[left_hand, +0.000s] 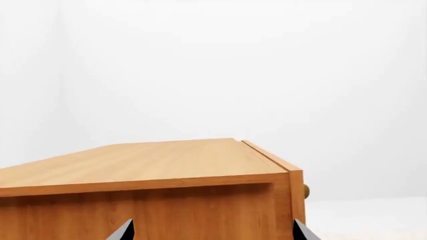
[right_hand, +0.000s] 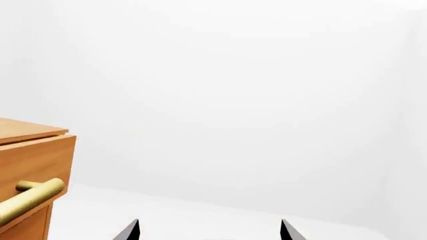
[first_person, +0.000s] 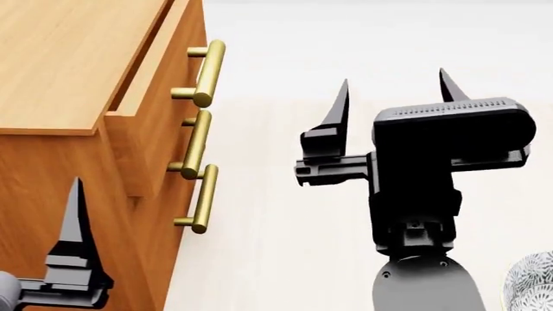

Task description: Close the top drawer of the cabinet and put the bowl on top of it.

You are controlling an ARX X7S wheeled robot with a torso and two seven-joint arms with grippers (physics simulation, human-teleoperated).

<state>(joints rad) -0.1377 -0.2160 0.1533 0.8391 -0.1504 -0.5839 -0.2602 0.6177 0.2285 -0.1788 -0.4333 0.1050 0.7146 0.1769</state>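
The orange-brown cabinet (first_person: 61,58) fills the left of the head view. Its top drawer (first_person: 164,110) stands a little way out from under the lid, with its brass handle (first_person: 206,71) above two like handles. My right gripper (first_person: 395,81) is open and empty, out in front of the drawer fronts and apart from them. In the right wrist view the top drawer (right_hand: 37,155) lies at the edge, beside the right gripper (right_hand: 208,231). My left gripper (left_hand: 213,231) is open, standing off from the cabinet's side (left_hand: 167,210). The bowl (first_person: 531,285) shows at the lower right corner.
Pale floor (first_person: 285,259) spreads in front of the cabinet between the handles and my right arm. The two lower drawer fronts (first_person: 151,227) sit under the top one. White walls (right_hand: 233,100) lie beyond.
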